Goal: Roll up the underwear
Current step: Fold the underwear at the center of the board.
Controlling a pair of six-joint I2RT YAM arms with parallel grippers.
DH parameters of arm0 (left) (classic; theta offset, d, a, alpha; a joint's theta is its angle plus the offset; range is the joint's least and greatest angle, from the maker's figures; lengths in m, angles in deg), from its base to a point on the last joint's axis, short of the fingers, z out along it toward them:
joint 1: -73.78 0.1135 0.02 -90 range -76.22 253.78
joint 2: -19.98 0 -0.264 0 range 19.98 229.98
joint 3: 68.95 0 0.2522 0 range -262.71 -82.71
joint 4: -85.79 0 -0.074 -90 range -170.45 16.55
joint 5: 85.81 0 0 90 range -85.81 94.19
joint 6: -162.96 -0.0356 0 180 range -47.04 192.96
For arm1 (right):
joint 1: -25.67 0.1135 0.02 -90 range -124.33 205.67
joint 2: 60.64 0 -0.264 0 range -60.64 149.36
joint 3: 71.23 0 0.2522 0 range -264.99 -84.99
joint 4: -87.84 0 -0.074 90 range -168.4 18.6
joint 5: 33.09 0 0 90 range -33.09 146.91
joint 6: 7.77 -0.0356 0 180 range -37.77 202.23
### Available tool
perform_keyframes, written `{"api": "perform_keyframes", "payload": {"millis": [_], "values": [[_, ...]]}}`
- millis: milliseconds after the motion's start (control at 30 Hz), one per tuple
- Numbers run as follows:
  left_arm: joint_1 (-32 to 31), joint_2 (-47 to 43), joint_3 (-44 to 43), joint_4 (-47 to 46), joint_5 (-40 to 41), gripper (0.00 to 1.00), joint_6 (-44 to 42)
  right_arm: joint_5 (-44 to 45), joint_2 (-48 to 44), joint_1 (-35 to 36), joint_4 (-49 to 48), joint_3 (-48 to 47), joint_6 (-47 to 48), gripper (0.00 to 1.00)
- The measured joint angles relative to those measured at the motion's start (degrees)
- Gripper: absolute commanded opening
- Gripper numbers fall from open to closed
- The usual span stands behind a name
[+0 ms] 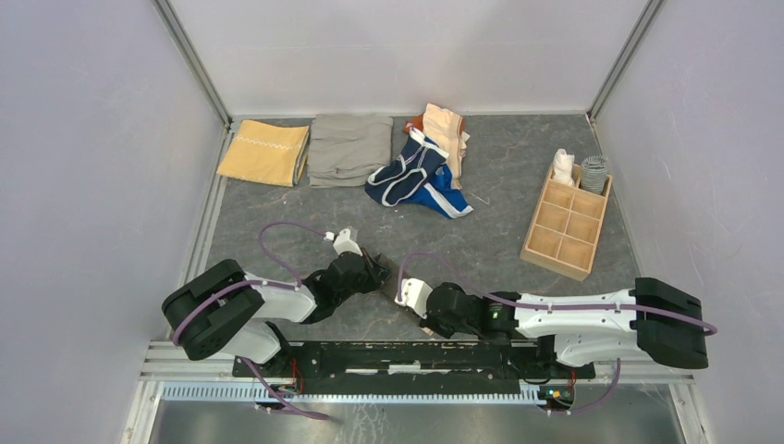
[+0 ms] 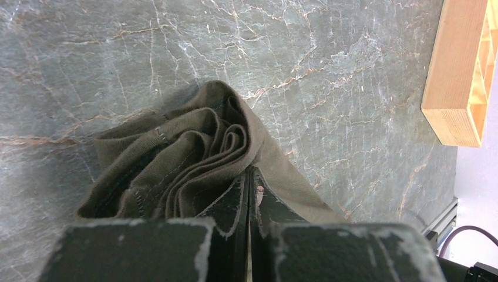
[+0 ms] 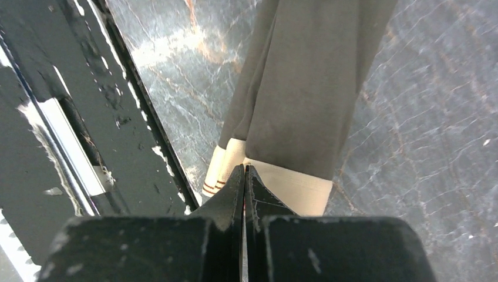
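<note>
At the near edge of the bench [image 1: 499,250], the right fingers [image 3: 226,200] are shut tight on the tan waistband of the dark grey-brown briefs [image 3: 305,88], right beside the black base rail [image 3: 76,117]. From that pinch the cloth runs straight away as a flat, narrow band, so its long axis points from the right arm toward the left. Just beyond, the left fingers [image 2: 230,205] are also closed, nipping the other end, where the fabric is bunched into several loose folds that curl over one another. In my judgement the coming move turns on this line: each arm holds one end, and a roll would have to travel along the band between them. From above, the two wrists cover almost all of the garment, so I cannot tell how taut it is. Well beyond lie the heap of other underwear [image 1: 421,171], the wooden divider tray [image 1: 566,227], a grey-khaki cloth [image 1: 349,148] and a mustard cloth [image 1: 263,153].
</note>
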Motion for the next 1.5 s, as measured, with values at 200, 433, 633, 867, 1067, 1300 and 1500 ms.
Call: {"api": "perform_keyframes", "payload": {"millis": [200, 433, 633, 867, 1067, 1300, 1500], "values": [[0.0, 0.5, -0.5, 0.0, -0.5, 0.02, 0.0, -0.8, 3.1, 0.0, -1.1, 1.9, -1.4, 0.00], [0.2, 4.7, -5.0, 0.6, -1.9, 0.02, -1.2, -2.6, 4.5, 0.0, -5.5, 2.4, -2.4, 0.02], [1.7, 12.8, -13.9, 1.0, -6.1, 0.02, -4.7, -6.1, 6.1, -0.1, -9.7, 2.4, -2.9, 0.07], [5.2, 22.5, -24.5, 1.0, -13.1, 0.02, -10.0, -9.9, 6.5, -0.1, -13.4, 2.6, -2.9, 0.13], [6.4, 22.7, -28.8, 3.4, -16.5, 0.02, -13.7, -5.6, -4.7, -0.1, -14.2, 4.7, -2.7, 0.31], [6.4, 8.5, -29.1, 11.2, -16.5, 0.02, -14.4, 7.0, -16.6, -3.1, -10.9, 4.8, -4.0, 0.33], [6.1, -11.7, -22.8, 21.6, -7.7, 0.02, -11.9, 12.1, -14.1, -12.1, -1.9, 4.8, -7.2, 0.28]]}}
